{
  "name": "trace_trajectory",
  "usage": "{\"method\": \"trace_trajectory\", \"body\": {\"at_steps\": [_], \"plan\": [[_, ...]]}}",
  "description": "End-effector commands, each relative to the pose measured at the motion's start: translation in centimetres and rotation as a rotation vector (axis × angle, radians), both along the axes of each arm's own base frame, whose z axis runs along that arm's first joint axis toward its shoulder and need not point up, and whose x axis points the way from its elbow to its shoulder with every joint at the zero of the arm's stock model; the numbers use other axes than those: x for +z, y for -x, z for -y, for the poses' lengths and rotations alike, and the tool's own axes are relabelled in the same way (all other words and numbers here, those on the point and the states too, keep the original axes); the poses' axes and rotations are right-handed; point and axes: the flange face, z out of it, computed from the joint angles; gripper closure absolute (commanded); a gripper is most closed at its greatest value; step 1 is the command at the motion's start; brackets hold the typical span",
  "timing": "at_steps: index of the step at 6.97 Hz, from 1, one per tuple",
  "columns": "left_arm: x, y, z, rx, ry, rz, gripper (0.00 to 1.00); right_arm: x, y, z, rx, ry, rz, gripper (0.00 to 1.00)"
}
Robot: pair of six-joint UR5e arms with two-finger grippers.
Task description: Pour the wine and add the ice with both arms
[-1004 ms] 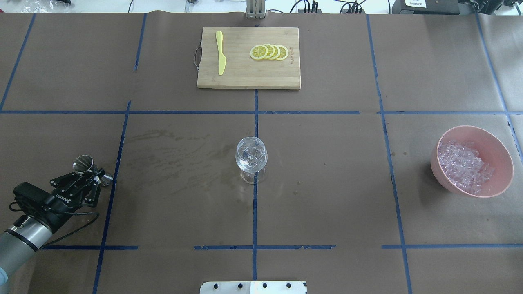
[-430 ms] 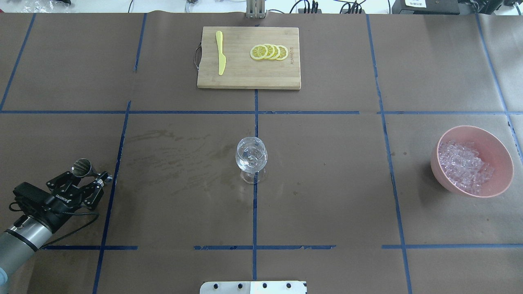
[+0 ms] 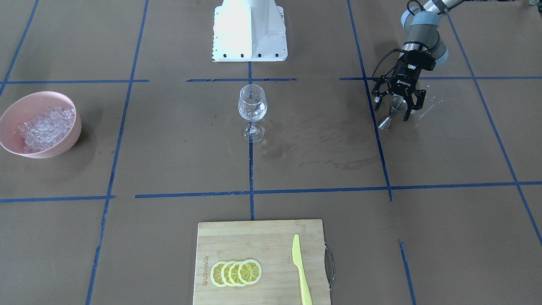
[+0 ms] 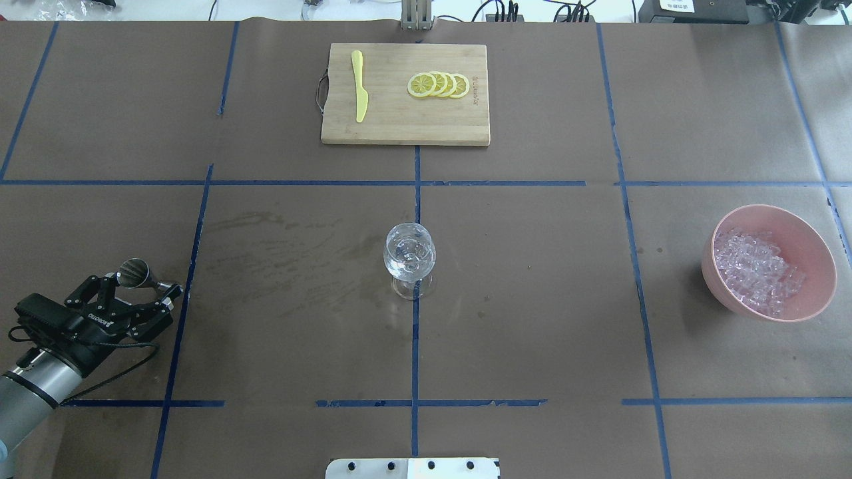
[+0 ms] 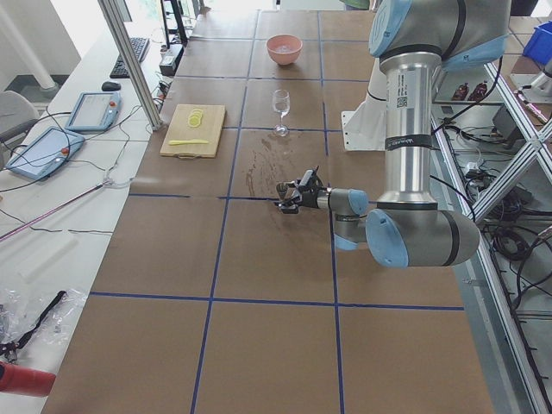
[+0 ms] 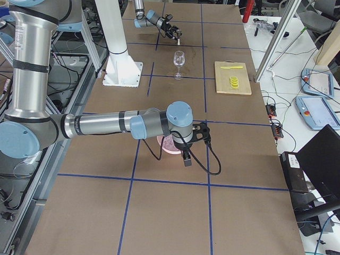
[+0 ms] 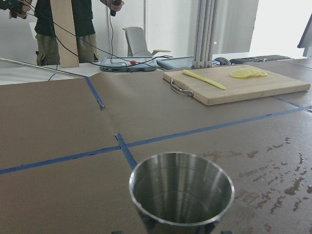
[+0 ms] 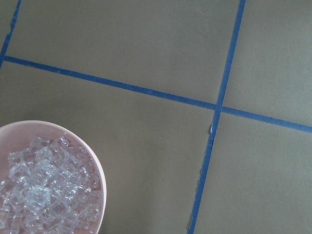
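A steel jigger (image 4: 136,273) stands upright on the table at the left, also seen in the front view (image 3: 392,113) and, close up, in the left wrist view (image 7: 181,190). My left gripper (image 4: 143,286) is open, with one finger on each side of the jigger and not clamping it. A clear stemmed glass (image 4: 409,256) stands at the table's centre with glinting clear contents; I make out no dark wine. The ice (image 4: 755,273) is heaped in a pink bowl (image 4: 815,239). My right gripper (image 6: 185,158) hangs over that bowl and shows only in the right side view, so I cannot tell its state.
A wooden cutting board (image 4: 399,126) with lemon slices (image 4: 439,85) and a yellow knife (image 4: 359,86) lies at the far middle. Wet streaks (image 4: 279,266) mark the paper between jigger and glass. The white base block (image 3: 250,29) stands at the robot's side.
The jigger has gone from tilted in the left gripper to standing upright. The left gripper has opened and drawn back a little toward the robot.
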Motion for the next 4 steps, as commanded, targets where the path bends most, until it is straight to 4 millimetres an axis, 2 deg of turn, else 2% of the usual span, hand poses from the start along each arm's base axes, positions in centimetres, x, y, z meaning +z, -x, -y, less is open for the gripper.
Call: {"method": "trace_trajectory", "body": {"at_steps": [1,2,3,4], "plan": [[-1.3,1.3,0.8,-0.028,-0.006,-0.029,0.0,-0.1,0.0,0.0,0.001,0.0,0.0,0.0],[-1.7,2.1,1.7,-0.053,-0.016,-0.025,0.0,-0.2,0.0,0.0,0.0,-0.003,0.002,0.0],[-3.2,3.2,2.7,-0.082,-0.053,-0.025,0.0,-0.2,0.0,0.0,0.001,-0.004,0.0,0.0],[-3.7,4.1,3.6,-0.104,-0.067,-0.017,0.0,-0.2,0.0,0.0,0.0,-0.003,0.002,0.0]]}}
